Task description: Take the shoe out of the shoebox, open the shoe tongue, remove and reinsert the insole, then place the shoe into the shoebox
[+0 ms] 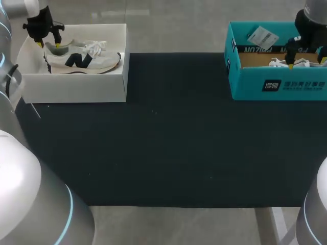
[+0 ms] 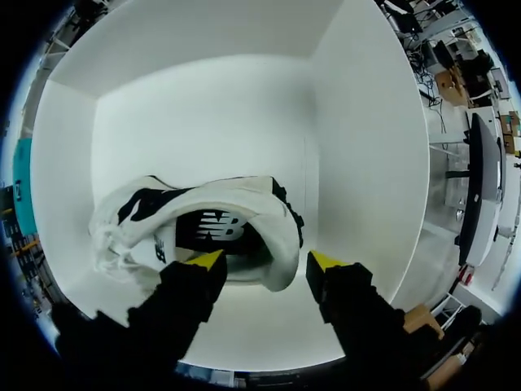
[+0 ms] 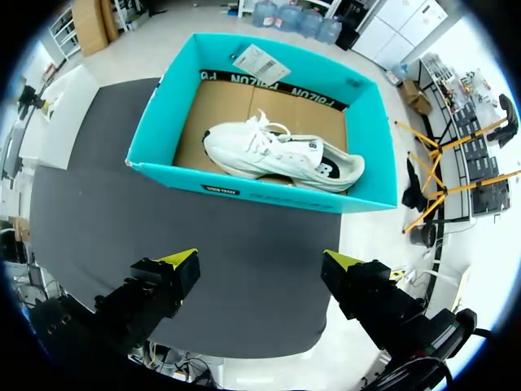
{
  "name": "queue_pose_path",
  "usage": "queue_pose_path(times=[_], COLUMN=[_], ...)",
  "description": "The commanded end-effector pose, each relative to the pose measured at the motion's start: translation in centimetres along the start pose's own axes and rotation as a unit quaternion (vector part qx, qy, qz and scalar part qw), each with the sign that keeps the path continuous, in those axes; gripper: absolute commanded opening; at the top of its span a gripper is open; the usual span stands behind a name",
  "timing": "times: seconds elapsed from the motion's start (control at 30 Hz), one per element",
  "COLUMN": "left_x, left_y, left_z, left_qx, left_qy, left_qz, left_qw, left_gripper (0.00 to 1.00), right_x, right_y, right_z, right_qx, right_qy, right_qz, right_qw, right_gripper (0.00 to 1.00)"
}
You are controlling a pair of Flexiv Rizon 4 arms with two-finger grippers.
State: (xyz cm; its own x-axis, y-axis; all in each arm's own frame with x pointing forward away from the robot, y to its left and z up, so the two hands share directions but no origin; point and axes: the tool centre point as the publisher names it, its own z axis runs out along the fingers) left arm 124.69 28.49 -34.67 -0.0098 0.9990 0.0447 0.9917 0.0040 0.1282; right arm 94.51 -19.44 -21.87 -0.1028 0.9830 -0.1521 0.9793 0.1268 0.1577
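A cream sneaker (image 1: 82, 58) with a dark logo stands upright in the white shoebox (image 1: 76, 89) at the far left. My left gripper (image 1: 49, 45) hangs over its heel. In the left wrist view the gripper (image 2: 264, 261) straddles the heel wall of the sneaker (image 2: 260, 199). One fingertip (image 2: 203, 259) sits at the shoe's opening. The other stands just outside the heel with a small gap, so the gripper is open. My right gripper (image 1: 306, 63) hovers open over the teal shoebox (image 1: 276, 84), which holds a white sneaker (image 3: 281, 155).
A black mat (image 1: 168, 138) covers the table between the two boxes. In the right wrist view the teal box (image 3: 244, 191) lies ahead of my gripper (image 3: 260, 259), with a paper tag (image 3: 259, 63) on its far rim.
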Motion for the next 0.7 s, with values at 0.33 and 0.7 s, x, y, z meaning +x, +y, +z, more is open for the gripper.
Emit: queue_pose_path(times=[0.33,0.7], left_x=[1.6,2.4], left_y=[0.7,0.5], left_z=[2.6,5.8], left_qx=[0.087,0.132], left_qy=[0.008,0.004], left_qz=[-0.011,-0.027], left_qw=[0.996,0.991], left_gripper=[0.47,0.46], right_x=[0.0,0.0], right_y=[-0.1,-0.1], right_z=[0.0,0.0], right_qx=[-0.001,-0.001], right_qy=[-0.001,-0.001], right_qz=[0.000,0.000], right_qw=[1.000,1.000], right_gripper=[1.00,1.00])
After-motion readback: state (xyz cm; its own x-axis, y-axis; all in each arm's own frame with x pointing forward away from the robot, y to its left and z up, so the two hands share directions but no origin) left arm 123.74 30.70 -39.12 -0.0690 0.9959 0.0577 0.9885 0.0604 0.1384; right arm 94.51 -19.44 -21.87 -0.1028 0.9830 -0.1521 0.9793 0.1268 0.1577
